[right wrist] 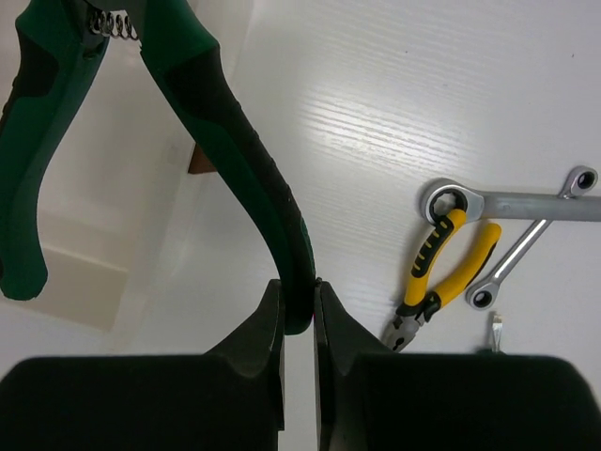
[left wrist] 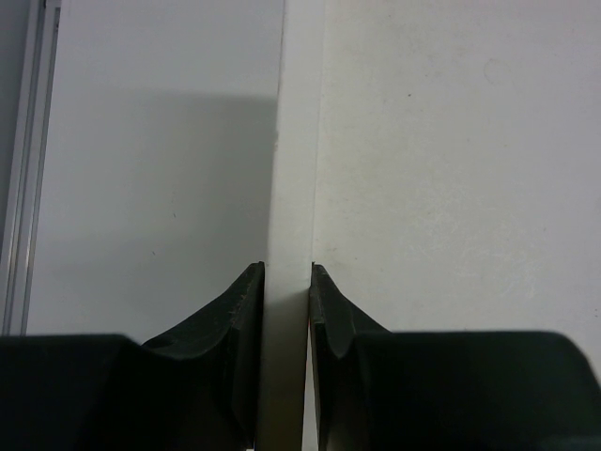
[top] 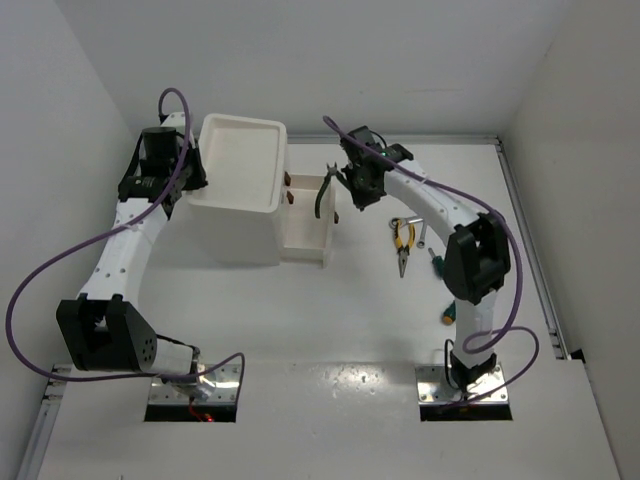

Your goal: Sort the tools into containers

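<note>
R gripper (right wrist: 299, 287) jaws are clamped on one handle tip of the green pliers (right wrist: 235, 141). The tool's long axis runs away from the jaws, pivot end farthest, hanging over the small bin (top: 305, 245) near its right rim. Drop needs a move further left over the bin first, R arm only. L gripper (left wrist: 286, 272) jaws pinch the wall of the large bin (left wrist: 296, 141), prob. steadying it.
</note>
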